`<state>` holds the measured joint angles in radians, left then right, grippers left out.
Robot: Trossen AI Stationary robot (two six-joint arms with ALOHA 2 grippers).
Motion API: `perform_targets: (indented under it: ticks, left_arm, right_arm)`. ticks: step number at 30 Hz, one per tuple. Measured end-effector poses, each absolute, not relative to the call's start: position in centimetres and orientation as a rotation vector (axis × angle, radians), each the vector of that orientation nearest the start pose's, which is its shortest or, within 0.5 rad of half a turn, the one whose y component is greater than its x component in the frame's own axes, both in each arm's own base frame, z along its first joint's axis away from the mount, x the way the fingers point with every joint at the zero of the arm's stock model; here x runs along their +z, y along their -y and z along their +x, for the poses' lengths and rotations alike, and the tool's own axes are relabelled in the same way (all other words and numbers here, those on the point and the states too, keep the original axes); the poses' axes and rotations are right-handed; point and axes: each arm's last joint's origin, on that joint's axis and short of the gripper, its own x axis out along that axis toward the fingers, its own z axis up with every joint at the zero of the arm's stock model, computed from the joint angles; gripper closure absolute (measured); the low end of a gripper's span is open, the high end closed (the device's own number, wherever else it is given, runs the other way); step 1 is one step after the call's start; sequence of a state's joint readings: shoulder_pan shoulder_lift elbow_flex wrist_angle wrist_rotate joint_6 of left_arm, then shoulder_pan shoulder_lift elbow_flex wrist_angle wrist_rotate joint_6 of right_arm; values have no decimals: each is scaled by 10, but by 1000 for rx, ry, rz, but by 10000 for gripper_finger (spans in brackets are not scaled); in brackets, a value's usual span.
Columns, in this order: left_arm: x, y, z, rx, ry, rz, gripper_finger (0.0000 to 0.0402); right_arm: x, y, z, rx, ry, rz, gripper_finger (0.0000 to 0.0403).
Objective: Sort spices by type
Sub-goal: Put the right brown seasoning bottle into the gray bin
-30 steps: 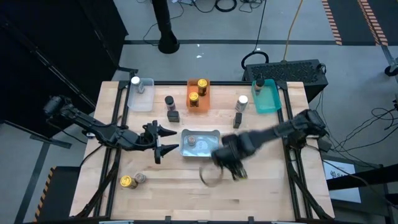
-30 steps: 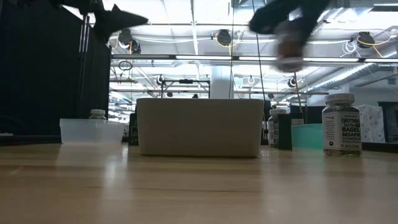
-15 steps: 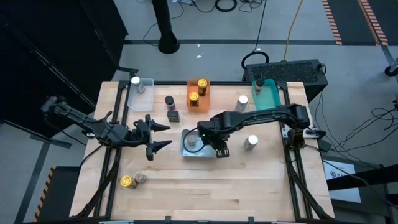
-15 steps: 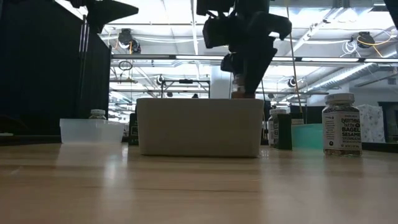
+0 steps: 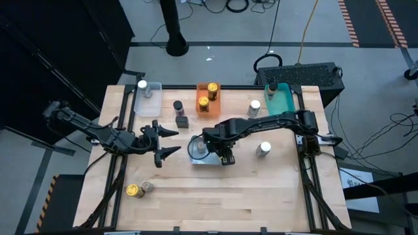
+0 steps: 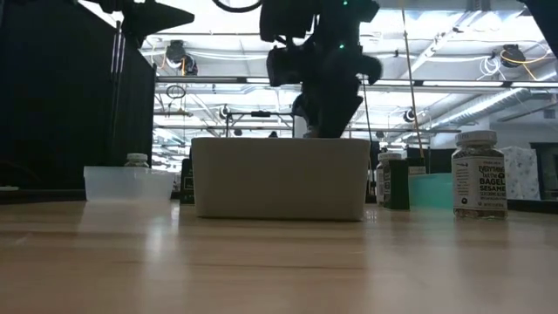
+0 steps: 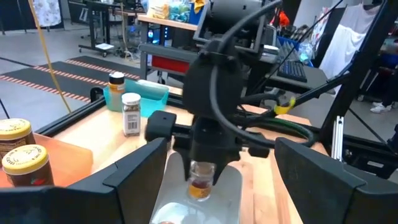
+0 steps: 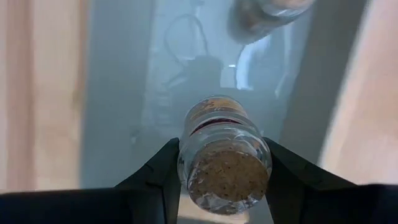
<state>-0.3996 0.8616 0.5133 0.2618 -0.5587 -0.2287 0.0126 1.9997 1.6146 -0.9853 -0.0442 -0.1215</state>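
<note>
My right gripper [image 5: 221, 150] hovers over the grey bin [image 5: 196, 160] at mid-table, shut on a small glass spice jar [image 8: 224, 155] with amber contents. Another jar [image 8: 267, 11] lies in that bin. My left gripper [image 5: 175, 141] waits open just left of the bin. Standing on the table are a white-lidded jar [image 5: 263, 149], another white-lidded jar [image 5: 254, 106], two black-lidded jars [image 5: 180, 113] and a gold-lidded and a grey-lidded jar near the front left. More jars sit in the orange bin [image 5: 208, 112], the teal bin [image 5: 282, 108] and the clear bin [image 5: 151, 104]. My right gripper pinches the jar's upper part [image 7: 200, 167] between its two fingers [image 8: 166, 167], coming from above and pointing down. The jar hangs upright below the fingers, lifted clear, its lower end [image 7: 199, 190] over the inside of the grey bin.
The three far bins stand in a row along the far edge. A large-labelled jar [image 6: 479, 174] shows at the right in the low view. Bare wood [image 5: 215, 196] stretches along the near half of the table. The right arm [image 5: 274, 123] reaches across from the right.
My right gripper has swung fast from the near right of the grey bin toward the table's left, carrying the jar. It now stands over the bin and has dropped lower toward it. The white-lidded jar at mid-right has come into view from under the arm.
</note>
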Motion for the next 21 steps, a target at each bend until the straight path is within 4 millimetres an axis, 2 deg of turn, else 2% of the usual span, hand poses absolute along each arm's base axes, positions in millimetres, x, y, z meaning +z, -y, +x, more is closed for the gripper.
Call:
perform_targets:
  ticks: [7, 13, 21]
  left_arm:
    - [269, 60, 182, 167, -60, -184, 98]
    - [267, 60, 182, 168, -72, -179, 98]
    - [267, 60, 182, 169, -77, -178, 98]
  right_arm:
    - [195, 11, 404, 104, -1405, -88, 249]
    - [181, 10, 404, 120, -1468, -104, 249]
    - [181, 11, 404, 102, -1468, -132, 172]
